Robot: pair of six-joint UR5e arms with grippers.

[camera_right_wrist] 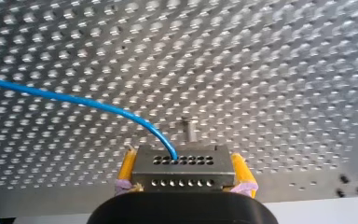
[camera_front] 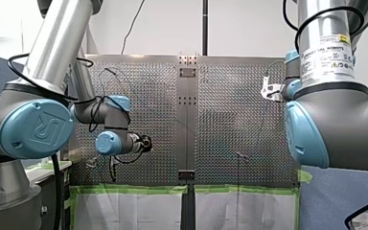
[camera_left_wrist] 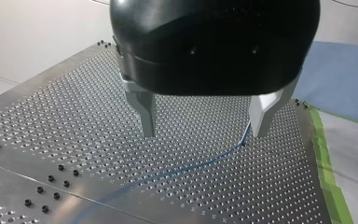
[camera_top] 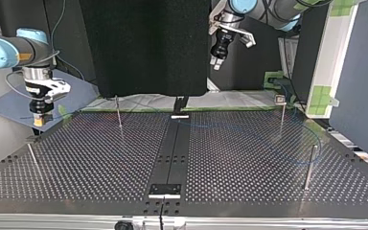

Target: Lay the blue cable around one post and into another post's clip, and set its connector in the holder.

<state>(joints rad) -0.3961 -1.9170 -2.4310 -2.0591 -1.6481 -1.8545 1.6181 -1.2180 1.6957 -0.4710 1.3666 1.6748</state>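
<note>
My left hand [camera_left_wrist: 204, 133] hung above the desk [camera_left_wrist: 74, 126], its body a smooth, rounded, glossy black shell. Two bare metal fingers [camera_left_wrist: 145, 112] came out from under it, flat-sided and tapering to blunt tips. They stood wide apart with nothing between them. The desk beneath was a dull silver plate, drilled all over with even rows of small round holes. A few dark screw heads showed off to one side of the hand. The blue cable [camera_left_wrist: 214, 158] lay flat on that plate under the hand, a thin smooth line. It passed just beside one fingertip and ran in a shallow curve away below the other. Beyond the same finger, a strip of matte green tape [camera_left_wrist: 324, 163] edged the desk, with a soft blue mat [camera_left_wrist: 345, 74] further out.

My right hand [camera_right_wrist: 185, 173] was clamped on the connector [camera_right_wrist: 182, 161], a squared grey metal block. Two close rows of small round holes showed along the block's upper face and a third row along the face toward the camera. Flat yellow pads [camera_right_wrist: 127, 165] pressed on its two ends, and their bases were wrapped in a pinkish binding. The cable rose out of a hole in the upper rows, bright and round. It arched over ahead of the hand and ran off to one side across the perforated plate. Just ahead of the connector stood a thin metal post [camera_right_wrist: 191, 130], upright and apart from the cable.
</note>
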